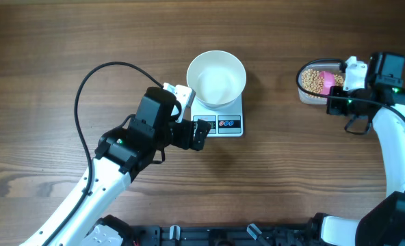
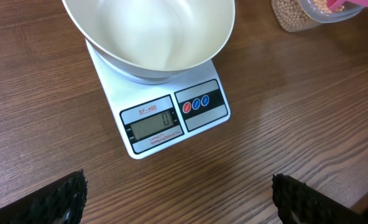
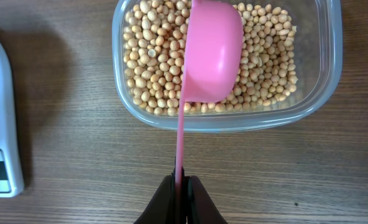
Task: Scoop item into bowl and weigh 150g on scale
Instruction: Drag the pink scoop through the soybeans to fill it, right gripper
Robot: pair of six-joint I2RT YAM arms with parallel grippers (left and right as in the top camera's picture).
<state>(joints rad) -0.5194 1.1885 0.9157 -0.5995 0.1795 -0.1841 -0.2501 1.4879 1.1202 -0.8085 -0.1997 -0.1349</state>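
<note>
White scale (image 2: 171,118) labelled SF-400, display reads 0, bowl (image 2: 153,31) on top; left pincer (image 2: 181,202) spread wide; right pincer (image 3: 182,186) clamped on pink scoop (image 3: 212,56) over beans (image 3: 150,56).

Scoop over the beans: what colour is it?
The scoop is pink, clearest in the right wrist view.

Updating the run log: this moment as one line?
right gripper shut on pink scoop at beans | left gripper open by scale | bowl on scale, empty
</note>
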